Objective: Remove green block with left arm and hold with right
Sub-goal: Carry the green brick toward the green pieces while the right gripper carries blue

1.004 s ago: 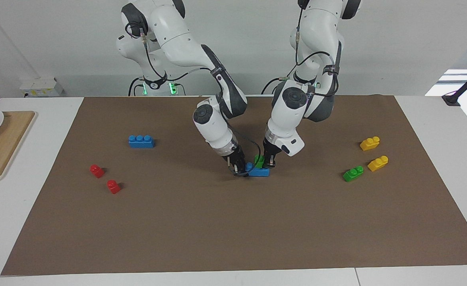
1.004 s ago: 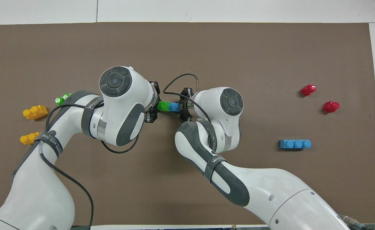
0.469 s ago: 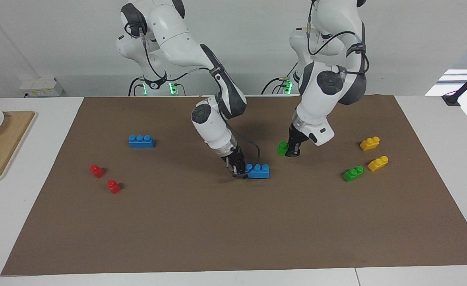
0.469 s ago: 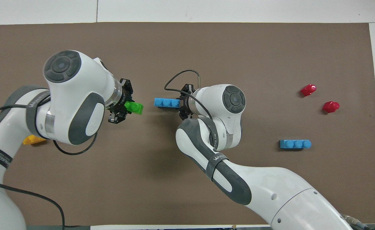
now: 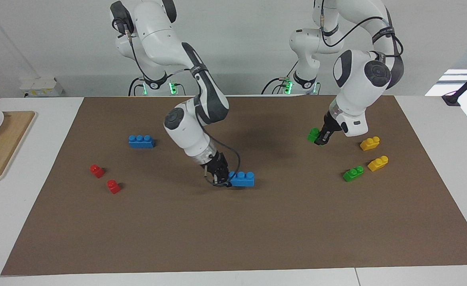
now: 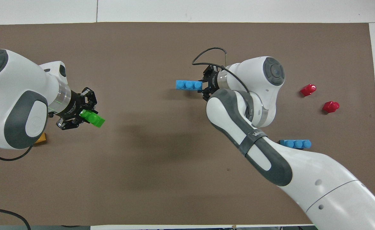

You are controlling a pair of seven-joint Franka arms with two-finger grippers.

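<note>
The green block (image 5: 313,134) is a chunky bright green brick, held in the air by my left gripper (image 5: 320,140), which is shut on it. It hangs over the mat toward the left arm's end, above the spot beside the yellow bricks. It also shows in the overhead view (image 6: 93,119), sticking out of the left gripper (image 6: 84,114). My right gripper (image 5: 222,178) is shut on one end of a blue three-stud brick (image 5: 242,179), low at the mat near its middle. In the overhead view the right gripper (image 6: 204,86) grips the same blue brick (image 6: 188,84).
Two yellow bricks (image 5: 370,143) (image 5: 378,163) and a low stepped green brick (image 5: 353,173) lie at the left arm's end. A second blue brick (image 5: 141,141) and two red pieces (image 5: 97,171) (image 5: 113,186) lie at the right arm's end. A wooden board (image 5: 2,147) sits off the mat.
The left gripper pulled the green block off the blue brick and carried it up toward the left arm's end. The right gripper moved the blue brick farther from the robots, toward the right arm's end.
</note>
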